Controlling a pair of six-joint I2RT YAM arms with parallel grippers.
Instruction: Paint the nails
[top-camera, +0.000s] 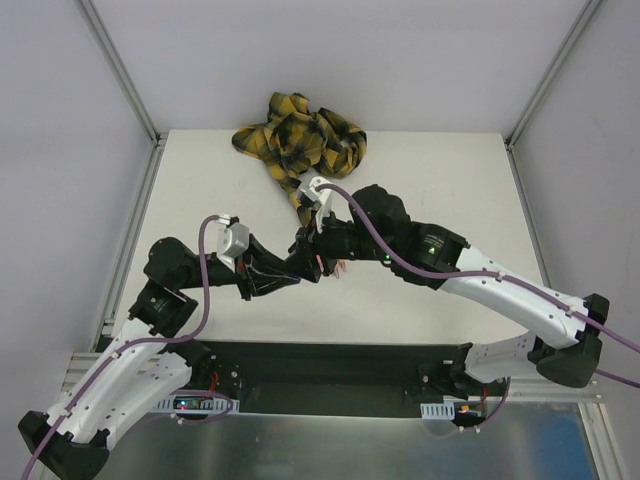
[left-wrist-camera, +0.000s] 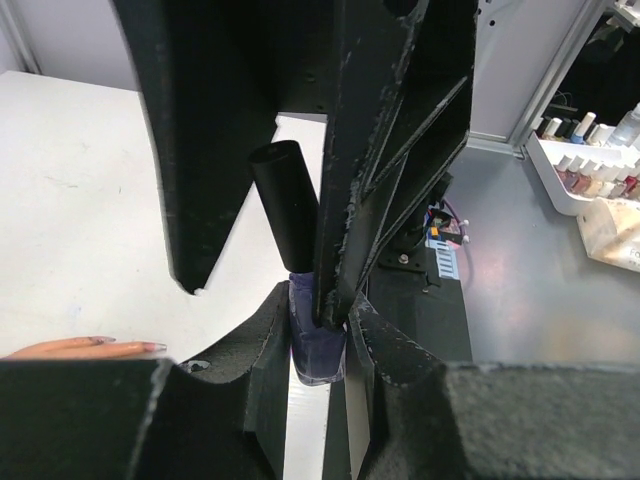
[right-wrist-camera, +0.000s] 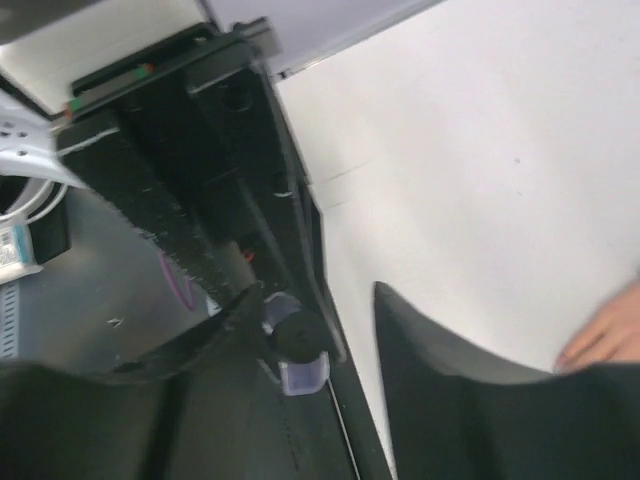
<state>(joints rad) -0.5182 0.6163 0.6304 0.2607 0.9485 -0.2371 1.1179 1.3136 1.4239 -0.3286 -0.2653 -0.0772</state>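
Note:
My left gripper (left-wrist-camera: 320, 300) is shut on a small dark purple bottle (left-wrist-camera: 318, 345) and holds it upright by its body. The bottle's black cap (left-wrist-camera: 285, 215) stands between the fingers (left-wrist-camera: 390, 150) of my right gripper (right-wrist-camera: 312, 300), which is open around it; the cap touches one finger only. From above, the cap (right-wrist-camera: 300, 335) and the bottle (right-wrist-camera: 308, 375) show in the right wrist view. The peach mannequin hand (left-wrist-camera: 80, 348) lies on the table beside the grippers, one pinkish nail (left-wrist-camera: 155, 347) showing. In the top view both grippers (top-camera: 295, 268) (top-camera: 318, 255) meet over the fingers (top-camera: 338, 268); the plaid sleeve (top-camera: 300, 140) lies behind.
A white rack of nail polish bottles (left-wrist-camera: 590, 175) stands off the table to the right in the left wrist view. The black base rail (top-camera: 330, 365) runs along the near edge of the white table (top-camera: 450, 190). Frame posts stand at the back corners.

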